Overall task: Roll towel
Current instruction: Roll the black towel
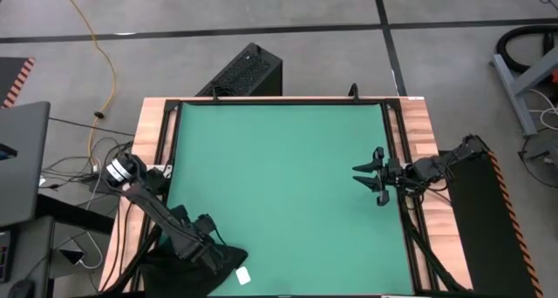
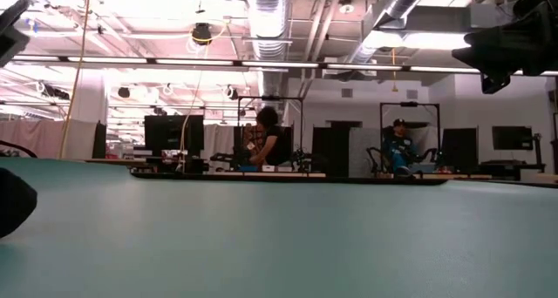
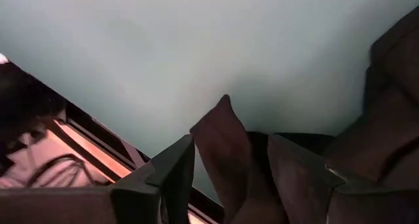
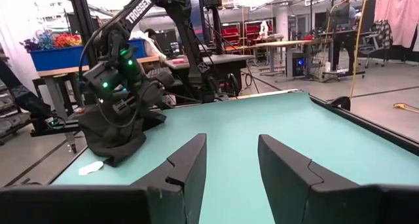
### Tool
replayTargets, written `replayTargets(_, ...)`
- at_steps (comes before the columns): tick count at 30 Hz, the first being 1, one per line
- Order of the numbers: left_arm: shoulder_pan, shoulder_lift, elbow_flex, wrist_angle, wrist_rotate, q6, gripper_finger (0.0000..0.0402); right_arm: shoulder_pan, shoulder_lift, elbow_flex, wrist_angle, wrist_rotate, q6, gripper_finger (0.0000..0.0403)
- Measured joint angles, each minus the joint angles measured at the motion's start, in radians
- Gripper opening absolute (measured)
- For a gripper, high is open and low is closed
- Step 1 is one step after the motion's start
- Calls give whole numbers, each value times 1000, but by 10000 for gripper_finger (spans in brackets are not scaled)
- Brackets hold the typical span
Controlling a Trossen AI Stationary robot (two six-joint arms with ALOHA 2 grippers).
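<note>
The black towel point(image 1: 222, 265) lies bunched in a heap on the near left corner of the green mat point(image 1: 279, 185). Its white tag point(image 1: 243, 277) rests on the mat beside it. My left gripper point(image 1: 214, 248) slants down over the heap, open, with a raised fold of the towel point(image 3: 226, 152) standing between its fingers. The right wrist view shows the same heap point(image 4: 121, 135) under the left gripper point(image 4: 121, 112). My right gripper point(image 1: 366, 176) waits at the mat's right edge, level and open point(image 4: 229, 158), with nothing in it. My left gripper comes at the towel slanting down from the table's left. Its open fingers point(image 3: 173, 175) stand on either side of a raised fold point(image 3: 222, 129). I cannot tell whether they touch the fold.
A black ribbed box point(image 1: 248, 71) stands beyond the table's far edge. Black rails point(image 1: 170, 150) frame the mat on the wooden table point(image 1: 418, 124). Cables and a laptop point(image 1: 22, 159) lie off to the left. People sit in the room behind point(image 2: 266, 137).
</note>
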Motion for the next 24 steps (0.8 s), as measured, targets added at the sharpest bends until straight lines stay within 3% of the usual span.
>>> replayTargets(15,-27,43,-99,77,127,49,177,0,0,0,0,-1,1,161)
replayTargets(18,-27,43,-124,73,168,50,135,0,0,0,0,-1,1,161)
replayTargets(22,-45,43,-146,72,181,65,26,0,0,0,0,-1,1,161)
replayTargets(24,-51,43,-147,70,183,71,10,0,0,0,1,-1,3,161)
